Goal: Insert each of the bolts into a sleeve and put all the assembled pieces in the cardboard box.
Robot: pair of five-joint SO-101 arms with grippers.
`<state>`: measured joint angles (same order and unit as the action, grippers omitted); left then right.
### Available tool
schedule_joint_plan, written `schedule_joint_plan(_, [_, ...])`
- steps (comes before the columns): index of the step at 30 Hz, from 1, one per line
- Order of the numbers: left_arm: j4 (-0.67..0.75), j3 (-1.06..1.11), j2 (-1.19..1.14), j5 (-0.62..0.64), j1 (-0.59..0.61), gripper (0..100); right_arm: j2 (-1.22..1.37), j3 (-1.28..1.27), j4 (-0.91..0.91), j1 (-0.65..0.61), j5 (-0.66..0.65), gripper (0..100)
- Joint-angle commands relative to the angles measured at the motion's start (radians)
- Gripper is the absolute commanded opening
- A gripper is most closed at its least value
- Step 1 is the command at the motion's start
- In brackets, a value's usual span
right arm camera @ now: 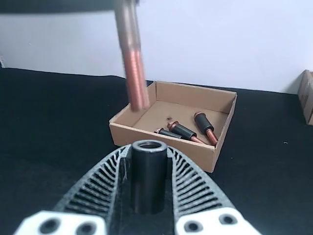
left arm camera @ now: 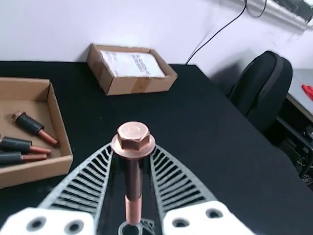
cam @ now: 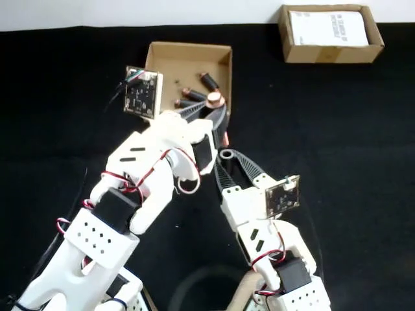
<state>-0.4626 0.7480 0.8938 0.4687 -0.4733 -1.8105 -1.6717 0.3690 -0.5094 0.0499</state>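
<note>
The left gripper (left arm camera: 133, 149) pinches a copper bolt (left arm camera: 132, 176) head-up beside the box (right arm camera: 161, 138), its tip just above and apart from the black sleeve (right arm camera: 148, 183) clamped upright in the right gripper (right arm camera: 148, 152), while three assembled pieces (right arm camera: 184, 130) lie in the box.

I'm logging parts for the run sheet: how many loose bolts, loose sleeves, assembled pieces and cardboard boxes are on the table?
Loose bolt: 1
Loose sleeve: 1
Assembled pieces: 3
Cardboard boxes: 2
Total: 7
</note>
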Motion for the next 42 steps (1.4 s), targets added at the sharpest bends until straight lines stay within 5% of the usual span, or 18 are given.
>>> schedule_joint_plan(1, [0.028,0.038,0.050,0.002,0.008,1,-0.010,-0.133,-0.027,-0.007,0.008,0.8])
schedule_joint_plan(34, [0.112,0.128,-0.016,-0.080,-0.067,1,-0.010,-0.131,-0.024,-0.007,-0.044,0.8])
schedule_joint_plan(38, [0.107,0.170,-0.007,-0.141,-0.117,1,-0.010,-0.133,-0.024,-0.007,-0.092,0.8])
schedule_joint_plan(42, [-0.077,0.156,-0.007,-0.293,-0.171,1,-0.010,-0.131,-0.024,-0.005,-0.114,0.8])
